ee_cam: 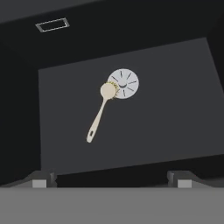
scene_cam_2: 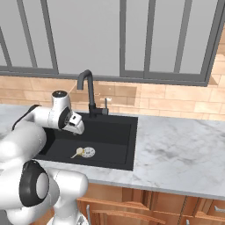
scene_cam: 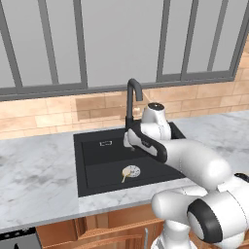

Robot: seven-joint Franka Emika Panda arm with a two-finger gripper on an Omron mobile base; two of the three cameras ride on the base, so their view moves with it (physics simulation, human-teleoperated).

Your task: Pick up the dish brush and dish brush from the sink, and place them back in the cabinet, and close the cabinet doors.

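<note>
Below the pincer, on the flat floor of the black sink, lies one dish brush. Its round tan head rests against the edge of the round silver drain, partly over it, and its pale handle goes away from the drain on a slant, toward the pincer's side of the basin. The brush lies flat and nothing touches it.

The pincer stands fully spread, with its two dark finger tips far apart, and between them there is nothing; it holds no thing. It hangs above the basin, clearly higher than the brush and apart from it. In the hand view the brush is ahead of the tips and a little nearer to the one on the left of that picture.

Behind the pincer, at the far rim of the sink, rises the tall black faucet, with its curved spout over the hand. On the far wall of the basin is a small rectangular overflow slot. Around the sink is the grey marble counter, and behind it a tan brick wall under a wall cabinet with grey frames.
</note>
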